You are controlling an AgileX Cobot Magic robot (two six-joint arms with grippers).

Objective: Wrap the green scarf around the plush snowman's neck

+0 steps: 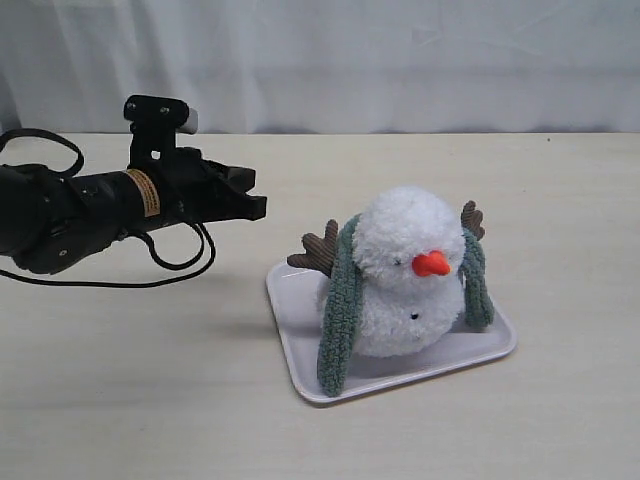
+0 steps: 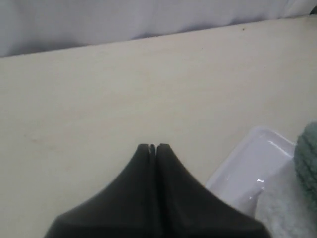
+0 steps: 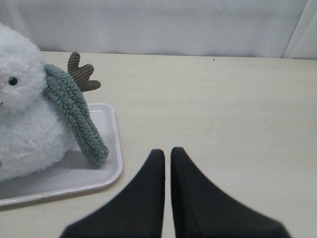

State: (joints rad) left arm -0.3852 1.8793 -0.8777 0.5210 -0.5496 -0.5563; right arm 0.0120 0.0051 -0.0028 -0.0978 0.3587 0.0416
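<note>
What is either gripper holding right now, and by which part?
Nothing. The left gripper and right gripper are both closed on air; the green scarf hangs free on the plush snowman.

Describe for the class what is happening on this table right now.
The snowman sits on a white tray with the scarf draped behind its neck. One end hangs down each side, and they are not crossed in front. The left gripper hangs above the table to the tray's left, shut and empty. The right gripper is also shut and empty, near the tray's other side. Neither touches the toy.
</note>
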